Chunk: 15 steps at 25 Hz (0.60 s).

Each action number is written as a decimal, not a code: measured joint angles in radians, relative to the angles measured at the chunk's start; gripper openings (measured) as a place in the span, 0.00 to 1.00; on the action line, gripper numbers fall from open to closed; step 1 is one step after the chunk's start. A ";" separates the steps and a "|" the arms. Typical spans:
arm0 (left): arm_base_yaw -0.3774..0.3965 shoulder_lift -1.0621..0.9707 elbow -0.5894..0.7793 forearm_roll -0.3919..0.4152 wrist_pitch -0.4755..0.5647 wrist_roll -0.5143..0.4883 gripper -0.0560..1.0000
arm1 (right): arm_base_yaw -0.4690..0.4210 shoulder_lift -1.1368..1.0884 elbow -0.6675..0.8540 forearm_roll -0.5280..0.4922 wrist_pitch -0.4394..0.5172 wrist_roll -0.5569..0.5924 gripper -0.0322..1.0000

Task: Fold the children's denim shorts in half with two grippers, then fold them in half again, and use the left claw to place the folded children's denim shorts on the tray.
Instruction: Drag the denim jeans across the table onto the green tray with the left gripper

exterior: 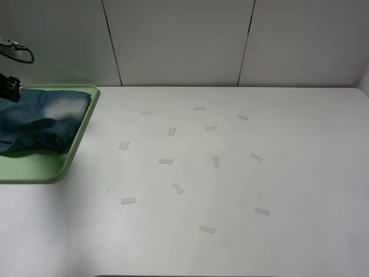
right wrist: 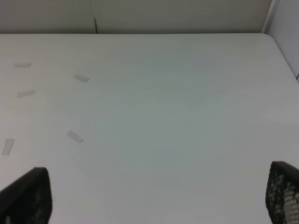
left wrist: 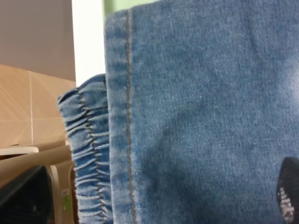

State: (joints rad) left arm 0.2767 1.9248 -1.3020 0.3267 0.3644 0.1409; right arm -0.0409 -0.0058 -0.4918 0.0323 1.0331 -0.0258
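Observation:
The children's denim shorts [exterior: 40, 121] lie folded on the pale green tray [exterior: 63, 164] at the far left of the table. The left wrist view shows the denim [left wrist: 201, 116] close up, with the gathered waistband [left wrist: 88, 154] sticking out beside a stitched hem. My left gripper [left wrist: 156, 205] is open just above the shorts, one fingertip [left wrist: 289, 196] at each side of that view. In the exterior high view only its black edge [exterior: 8, 86] shows at the tray's far left. My right gripper [right wrist: 156, 196] is open and empty over bare table, and is out of the exterior high view.
Several small pale tape marks [exterior: 166, 161] are scattered over the white table [exterior: 259, 184]. A white panelled wall [exterior: 184, 40] stands behind the table. Past the table's left edge, the left wrist view shows tan floor tiles [left wrist: 28, 102].

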 joint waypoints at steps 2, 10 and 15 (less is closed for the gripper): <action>0.000 0.000 0.000 0.000 -0.002 0.000 0.98 | 0.000 0.000 0.000 0.000 0.000 0.000 0.70; -0.018 -0.066 -0.006 -0.004 0.101 0.000 0.99 | 0.000 0.000 0.000 0.000 0.000 0.000 0.70; -0.066 -0.180 -0.006 -0.083 0.238 0.000 0.99 | 0.000 0.000 0.000 0.000 0.000 0.000 0.70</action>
State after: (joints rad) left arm 0.2109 1.7444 -1.3080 0.2432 0.6019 0.1409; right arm -0.0409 -0.0058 -0.4918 0.0323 1.0331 -0.0258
